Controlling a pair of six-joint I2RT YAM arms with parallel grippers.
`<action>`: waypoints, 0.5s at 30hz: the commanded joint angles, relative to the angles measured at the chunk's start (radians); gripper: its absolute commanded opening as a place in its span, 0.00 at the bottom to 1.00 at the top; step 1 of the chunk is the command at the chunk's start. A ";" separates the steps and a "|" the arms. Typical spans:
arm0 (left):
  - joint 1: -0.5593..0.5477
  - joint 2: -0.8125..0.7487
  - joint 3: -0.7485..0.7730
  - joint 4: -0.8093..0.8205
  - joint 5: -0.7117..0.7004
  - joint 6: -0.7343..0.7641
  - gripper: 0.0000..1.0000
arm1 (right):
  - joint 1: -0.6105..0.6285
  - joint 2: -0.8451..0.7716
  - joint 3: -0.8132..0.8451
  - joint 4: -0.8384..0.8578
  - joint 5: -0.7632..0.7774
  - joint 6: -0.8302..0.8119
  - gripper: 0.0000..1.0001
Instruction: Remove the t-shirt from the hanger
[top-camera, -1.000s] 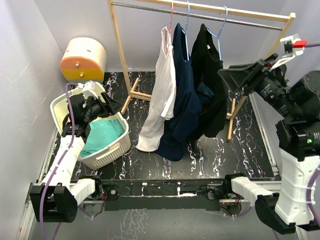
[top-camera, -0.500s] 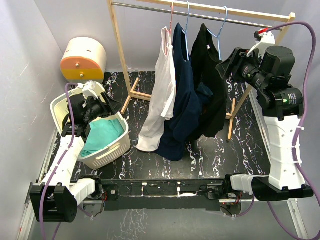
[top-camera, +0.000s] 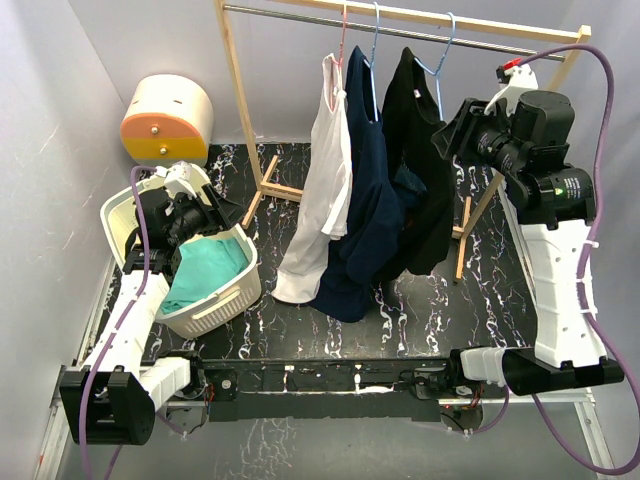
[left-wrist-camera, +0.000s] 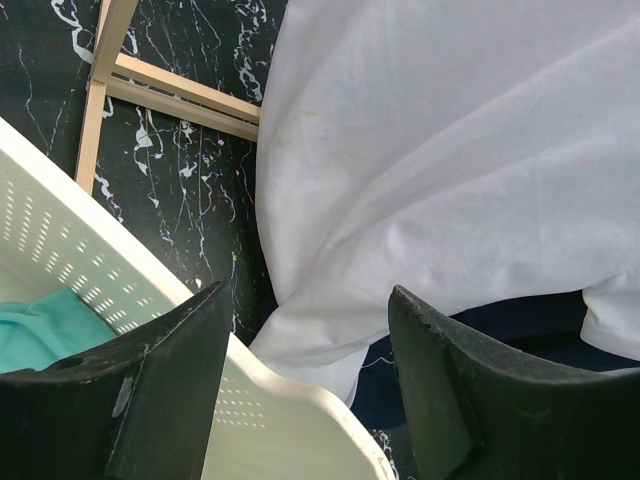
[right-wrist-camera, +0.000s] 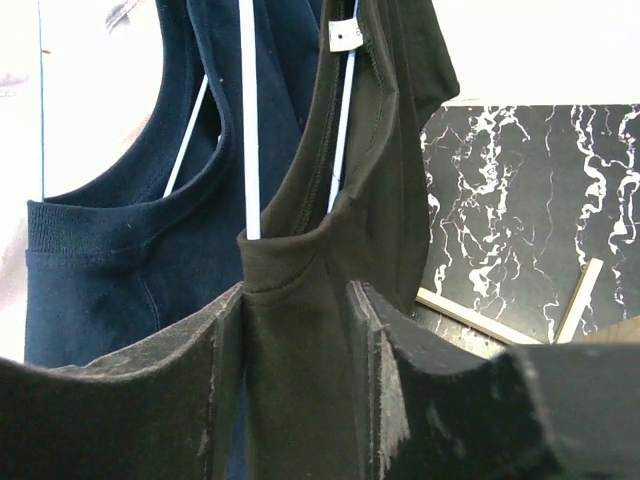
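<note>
Right arm (top-camera: 560, 260) is swinging in closer; right end effector (right-wrist-camera: 296, 300) is gaping narrowly, straddling the collar of black shirt (right-wrist-camera: 385, 120) dead ahead, hanging vertically on hanger (right-wrist-camera: 343, 130). Left end effector (left-wrist-camera: 310, 330) is idling wide, much farther off.

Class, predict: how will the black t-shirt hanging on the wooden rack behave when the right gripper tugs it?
Probably floppy: the black t-shirt hangs in soft folds, so it should drape, not hold shape. Likely light, yet its collar sits on a thin pale wire hanger, which may swing or snag when tugged.
</note>
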 joint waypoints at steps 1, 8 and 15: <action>-0.003 -0.012 0.008 0.015 0.026 0.004 0.62 | -0.005 -0.003 0.005 0.041 0.017 -0.022 0.35; -0.003 -0.012 0.008 0.012 0.027 0.006 0.62 | -0.005 -0.049 0.002 0.097 0.041 -0.019 0.08; -0.003 -0.011 0.007 0.016 0.032 0.004 0.62 | -0.005 -0.136 0.023 0.181 0.051 -0.011 0.08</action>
